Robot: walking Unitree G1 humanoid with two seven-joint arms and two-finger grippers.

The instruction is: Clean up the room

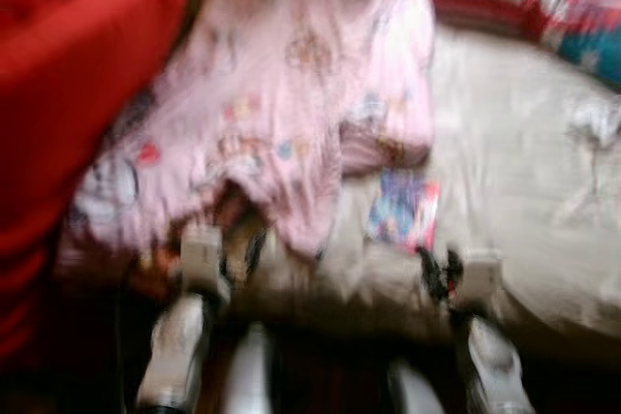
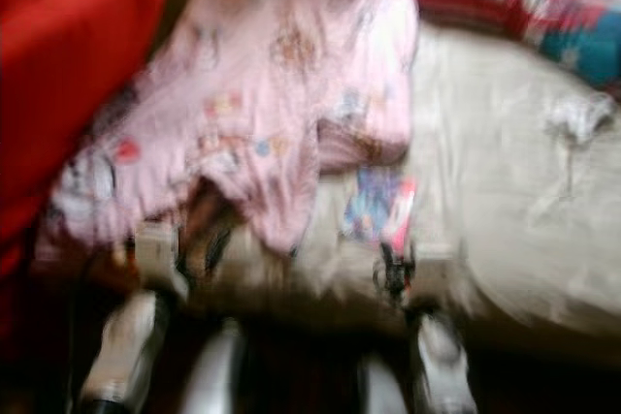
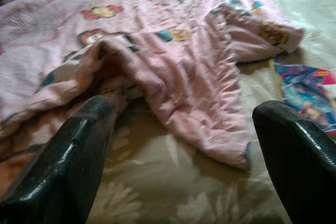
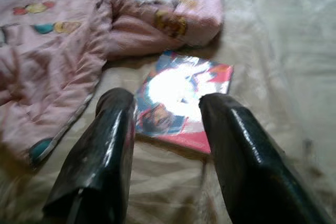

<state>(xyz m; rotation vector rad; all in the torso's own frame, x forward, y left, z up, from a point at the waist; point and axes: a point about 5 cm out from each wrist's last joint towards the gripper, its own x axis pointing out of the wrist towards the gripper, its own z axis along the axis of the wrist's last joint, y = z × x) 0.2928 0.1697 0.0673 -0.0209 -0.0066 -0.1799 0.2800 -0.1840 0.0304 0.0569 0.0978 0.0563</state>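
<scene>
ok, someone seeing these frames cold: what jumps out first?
The crumpled pink blanket with cartoon prints, heaped across the left half of the beige bed. Next, the glossy colourful booklet lying flat on the sheet just beside the blanket's edge, with the right gripper open and pointed straight at it. A big red cushion sits at far left; the left gripper is open before the blanket's hem.

Both eye views are motion-blurred; the pink blanket (image 1: 281, 94) hides part of the bed (image 1: 514, 191).
</scene>
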